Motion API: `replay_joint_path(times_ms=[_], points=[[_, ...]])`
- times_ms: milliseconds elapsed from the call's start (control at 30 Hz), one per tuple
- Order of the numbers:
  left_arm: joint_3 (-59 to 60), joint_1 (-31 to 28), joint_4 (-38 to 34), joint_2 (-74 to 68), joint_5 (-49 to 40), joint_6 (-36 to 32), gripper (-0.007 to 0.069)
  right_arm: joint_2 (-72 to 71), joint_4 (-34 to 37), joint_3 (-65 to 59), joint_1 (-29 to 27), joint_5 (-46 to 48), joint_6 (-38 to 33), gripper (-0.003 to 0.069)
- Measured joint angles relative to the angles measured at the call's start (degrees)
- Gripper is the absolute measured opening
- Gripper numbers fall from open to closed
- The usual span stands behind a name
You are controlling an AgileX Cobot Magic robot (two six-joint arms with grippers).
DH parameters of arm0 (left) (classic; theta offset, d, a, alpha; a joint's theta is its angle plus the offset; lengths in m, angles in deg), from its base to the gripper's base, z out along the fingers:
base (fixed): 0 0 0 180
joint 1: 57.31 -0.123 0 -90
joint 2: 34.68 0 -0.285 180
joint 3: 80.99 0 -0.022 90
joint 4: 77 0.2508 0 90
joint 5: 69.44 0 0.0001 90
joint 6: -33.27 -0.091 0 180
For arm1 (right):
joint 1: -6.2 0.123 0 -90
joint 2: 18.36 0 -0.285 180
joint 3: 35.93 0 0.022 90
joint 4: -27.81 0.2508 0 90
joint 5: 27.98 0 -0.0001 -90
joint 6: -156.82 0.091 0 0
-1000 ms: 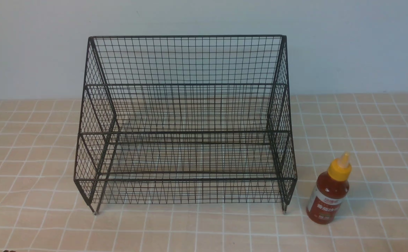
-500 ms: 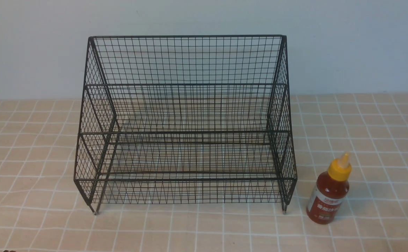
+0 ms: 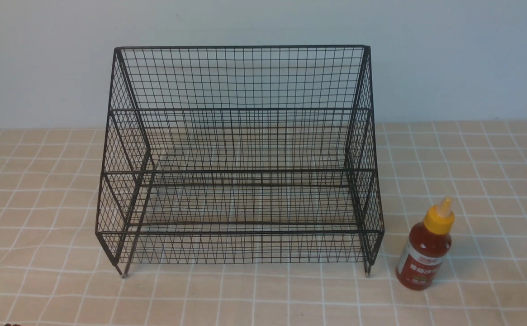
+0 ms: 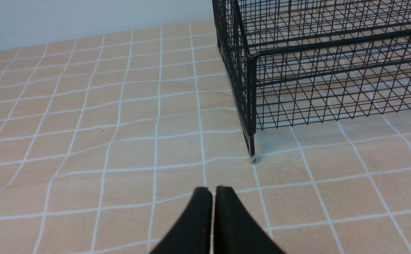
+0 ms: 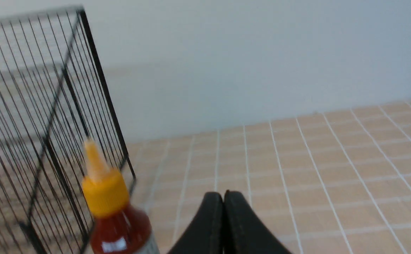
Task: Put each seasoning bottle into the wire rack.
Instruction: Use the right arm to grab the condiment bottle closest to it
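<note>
A pale cloth with a white grid pattern (image 3: 326, 299) covers the work surface, and a plain light-coloured wall (image 3: 462, 59) stands behind it. On the cloth is the large black wire-mesh rack with stepped tiers, a tall sloping back and mesh sides (image 3: 240, 171). The rack stands on its short feet and its tiers hold nothing.

The small clear plastic bottle of red sauce, with a yellow pointed nozzle cap and a white-and-red label (image 3: 424, 253), stands on the cloth outside the rack, just beside its right side and near the front corner. Nothing touches the bottle except the cloth beneath it.

Gripper status: the left gripper (image 4: 213, 194) has its dark fingertips drawn together with only a narrow slit between them, and it carries no object. The right gripper (image 5: 223, 199) has its fingertips together, also without a load; the bottle is off to one side of them.

Progress assessment: no placement is complete. One bottle is visible, and the full sequence remains for it: open the jaws, approach, grip, lift, transfer over the rack's edge, lower into a tier and release. The right arm appears the more suitable for this work, since the bottle is on its side. The task is judged to be at its starting stage.
</note>
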Motion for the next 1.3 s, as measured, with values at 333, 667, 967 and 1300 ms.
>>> replay_joint_path(times_ms=[333, 667, 967, 1300], points=[[0.0, 0.0, 0.0, 0.0, 0.0, 0.0, -0.0007, 0.0, 12.5, 0.0, 0.0, -10.6, -0.7, -0.0009], [0.0, 0.0, 0.0, 0.0, 0.0, 0.0, -0.0007, 0.5, 10.4, 5.1, 0.1, -13.7, 1.3, -0.0008], [0.0, 0.0, 0.0, 0.0, 0.0, 0.0, -0.0007, 21.6, 1.4, 25.3, 0.1, 2.2, 1.0, 0.0007], [0.0, 0.0, 0.0, 0.0, 0.0, 0.0, -0.0007, 41.7, 9.8, 34.6, 7.3, 6.6, -14.6, 0.0036]])
